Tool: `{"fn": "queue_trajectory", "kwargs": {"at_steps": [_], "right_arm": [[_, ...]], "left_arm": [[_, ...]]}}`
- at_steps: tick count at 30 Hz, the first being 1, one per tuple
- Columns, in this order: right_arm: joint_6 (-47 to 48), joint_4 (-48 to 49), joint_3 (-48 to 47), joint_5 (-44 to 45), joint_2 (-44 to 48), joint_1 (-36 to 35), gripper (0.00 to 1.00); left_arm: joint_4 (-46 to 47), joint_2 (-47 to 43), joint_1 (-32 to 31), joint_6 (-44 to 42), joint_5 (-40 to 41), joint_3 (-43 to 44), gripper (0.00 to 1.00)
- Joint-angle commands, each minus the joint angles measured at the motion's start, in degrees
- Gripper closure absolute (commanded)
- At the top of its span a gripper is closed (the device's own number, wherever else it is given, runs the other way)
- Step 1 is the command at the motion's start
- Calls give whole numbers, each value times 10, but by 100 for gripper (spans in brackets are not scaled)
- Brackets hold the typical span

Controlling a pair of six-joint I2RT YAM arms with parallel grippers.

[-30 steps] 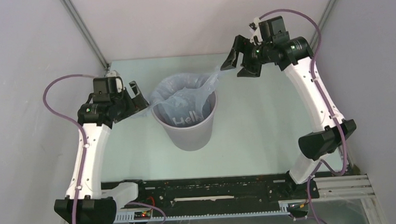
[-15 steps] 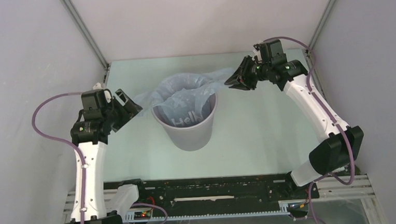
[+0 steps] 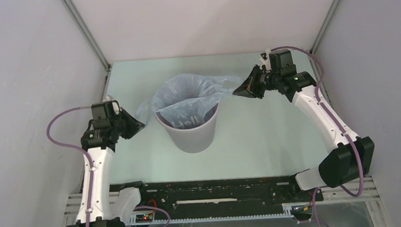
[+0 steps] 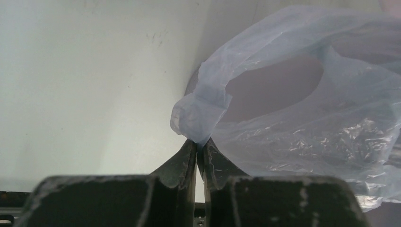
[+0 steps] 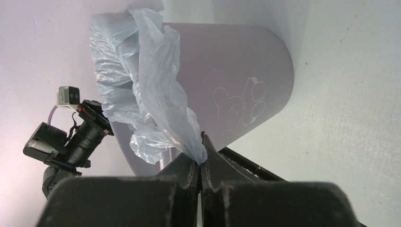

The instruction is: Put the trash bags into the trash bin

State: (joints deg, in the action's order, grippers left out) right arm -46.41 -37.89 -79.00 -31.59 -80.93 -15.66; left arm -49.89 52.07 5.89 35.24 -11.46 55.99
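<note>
While the trash bin [image 3: 190,130] stands upright on the bench [image 3: 263,141], the top view shows the pale-blue trash bag [image 3: 184,96] sitting in its mouth, with film billowing above the rim and corners stretched out left and right. The left fingers [image 3: 133,125] pinch the left corner beside the bin, and the right fingers [image 3: 245,88] pinch the right corner. Left wrist view: fingers narrow, clamped on a bunched knot of film. Right wrist view: fingers closed on a twisted strand; the bin's side bears a cartoon outline.
</note>
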Motion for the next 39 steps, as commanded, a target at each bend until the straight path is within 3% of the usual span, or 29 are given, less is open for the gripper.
{"fn": "queue_trajectory", "kwargs": {"at_steps": [1, 7, 10, 18, 23, 28, 32, 39], "right_arm": [[57, -8, 9, -15, 18, 3, 100], [107, -68, 9, -47, 44, 6, 100], [123, -90, 16, -72, 55, 7, 100], [155, -128, 22, -91, 97, 17, 100], [207, -173, 22, -58, 100, 41, 99], [247, -149, 22, -15, 67, 50, 83], [263, -113, 21, -9, 17, 49, 87], [265, -159, -33, -23, -6, 39, 47]], "left_arm": [[9, -41, 5, 16, -50, -36, 90], [-44, -101, 4, 19, -49, -43, 92], [-67, -116, 3, 19, -54, -53, 99], [-111, -137, 4, 3, -16, -31, 100], [-133, -129, 3, -7, 8, 13, 100], [-108, -148, 4, 15, -44, -45, 100], [-70, -171, 4, 36, -87, -118, 100], [-59, -151, 4, 17, -86, -122, 100]]}}
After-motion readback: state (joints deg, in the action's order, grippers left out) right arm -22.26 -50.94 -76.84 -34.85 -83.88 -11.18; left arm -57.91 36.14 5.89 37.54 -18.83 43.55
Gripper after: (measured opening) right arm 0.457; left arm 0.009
